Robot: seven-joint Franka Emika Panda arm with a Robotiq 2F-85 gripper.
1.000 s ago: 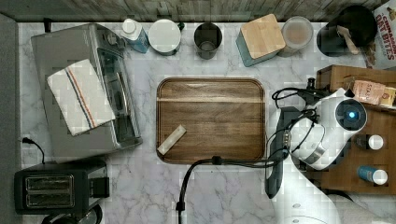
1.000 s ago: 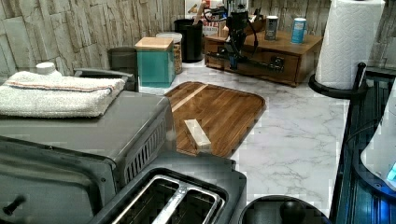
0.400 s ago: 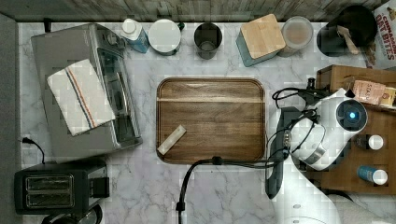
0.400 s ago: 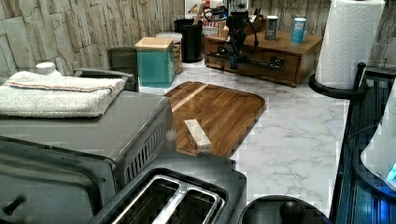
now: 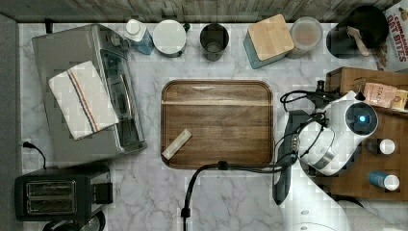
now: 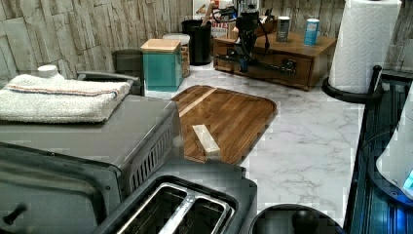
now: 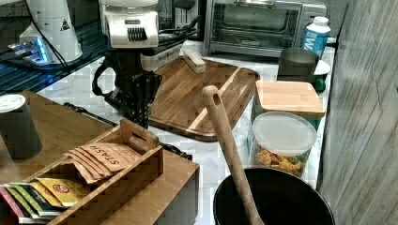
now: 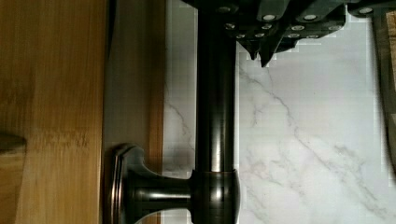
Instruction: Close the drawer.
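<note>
The drawer (image 6: 267, 68) is the front of the wooden unit against the back wall in the left view, with a dark metal bar handle (image 6: 263, 65) across it. It looks pushed almost flush with the unit. My gripper (image 6: 245, 54) hangs upright at the left view's left end of that handle. In the wrist view the handle (image 8: 215, 116) runs along the drawer front (image 8: 135, 84), and my gripper (image 8: 260, 55) is shut, its tips together on the marble side of the bar. The right view has my gripper (image 7: 140, 117) pointing down beside the unit.
A dark round-cornered tray (image 5: 216, 122) with a pale block (image 5: 176, 143) lies mid-counter. A toaster oven (image 5: 86, 91) and toaster (image 5: 57, 195) stand at the top view's left. Bottles (image 6: 311, 31) and a tea box (image 7: 108, 168) sit on the unit; a paper-towel roll (image 6: 363, 44) stands beside it.
</note>
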